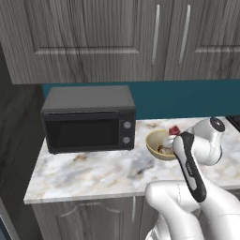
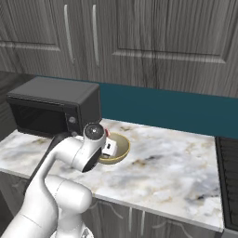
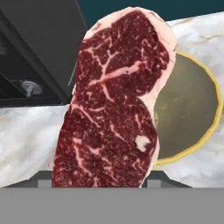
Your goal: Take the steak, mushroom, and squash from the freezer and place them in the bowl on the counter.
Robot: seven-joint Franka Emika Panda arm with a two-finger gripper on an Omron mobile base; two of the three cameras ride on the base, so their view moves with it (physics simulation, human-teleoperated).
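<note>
The gripper (image 3: pixel 98 181) is clamped on the steak (image 3: pixel 116 100), which stands with its long axis running away from the fingers. The bowl (image 3: pixel 192 109) on the counter (image 1: pixel 93 173), beside the microwave (image 1: pixel 89 117), lies just behind the steak and to one side, so the release needs a small shift over the bowl.

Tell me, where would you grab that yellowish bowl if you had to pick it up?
By its rim, coming straight down from above. The bowl sits upright and open on the counter, so one finger fits inside the wall and one outside; its rounded sides look harder to pinch.
</note>
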